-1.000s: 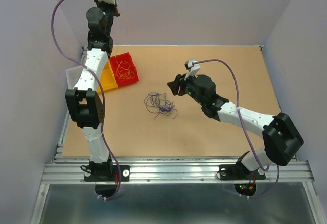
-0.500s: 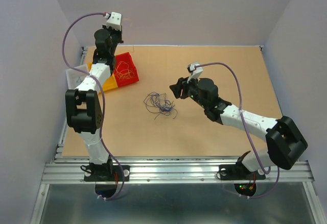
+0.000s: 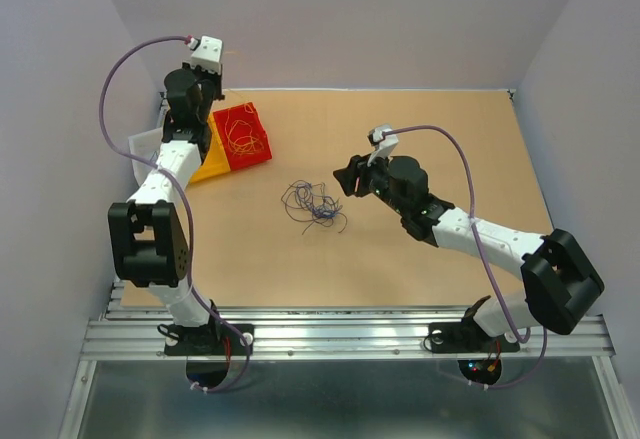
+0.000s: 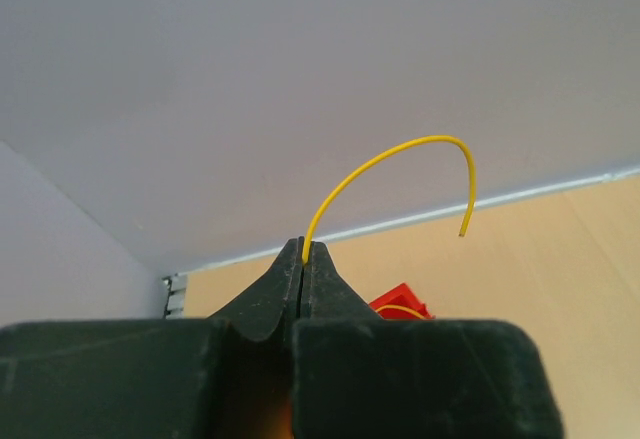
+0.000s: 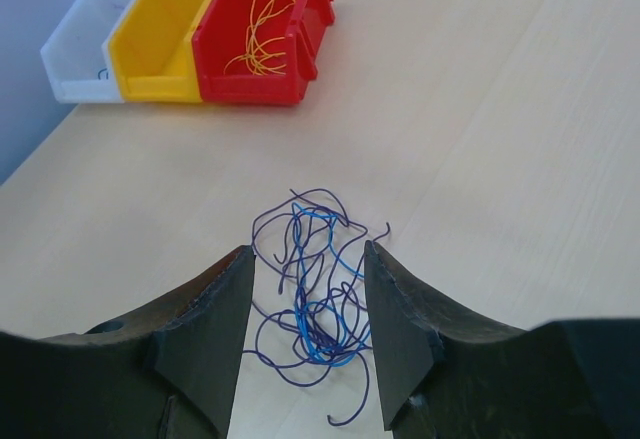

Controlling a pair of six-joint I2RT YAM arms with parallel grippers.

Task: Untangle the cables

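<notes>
The left gripper [image 4: 303, 255] is pinched fully closed on a yellow wire [image 4: 440, 139]. Its dark, matte fingers taper to a sharp wedge, and the wire comes out right at the tip. The wire is hair-thin and smooth; it springs up in one clean arch against the plain grey wall [image 4: 300, 59] and curls down to a free cut end. The gripper is raised off the table at the far left, above the bins.

The right gripper [image 5: 308, 251] stands about half open and holds nothing. Its two blunt black fingers, with curved inner faces, frame the tangle [image 5: 315, 299] from above without touching it. The tangle lies loose on the middle of the table [image 5: 500, 159], a pale, smooth wood-coloured board. It is a flat scribble of overlapping loops, mostly dark violet-black strands, with a brighter blue wire [image 5: 331, 251] threaded through the centre. Several free ends stick out at its edges.

At the far left corner three glossy plastic bins with sloped open fronts sit touching in a row. The red bin [image 5: 262, 74] holds a small nest of curled yellow strands [image 5: 262, 34]. Beside it come the yellow bin [image 5: 150, 84] and the white bin [image 5: 75, 69].
</notes>
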